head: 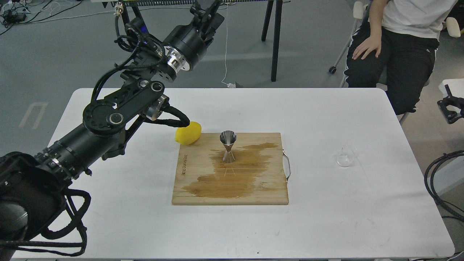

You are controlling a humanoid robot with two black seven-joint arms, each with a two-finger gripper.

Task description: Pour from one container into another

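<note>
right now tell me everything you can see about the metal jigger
The jigger is small, shiny steel and hourglass-shaped: two cones joined at a narrow waist. It stands upright, open mouth up, near the middle of the wooden cutting board, at the top of a wide dark wet stain. Nothing else touches it.

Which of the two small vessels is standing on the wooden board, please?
The steel jigger stands upright on the board; the clear glass cup sits off it, on the white table.
</note>
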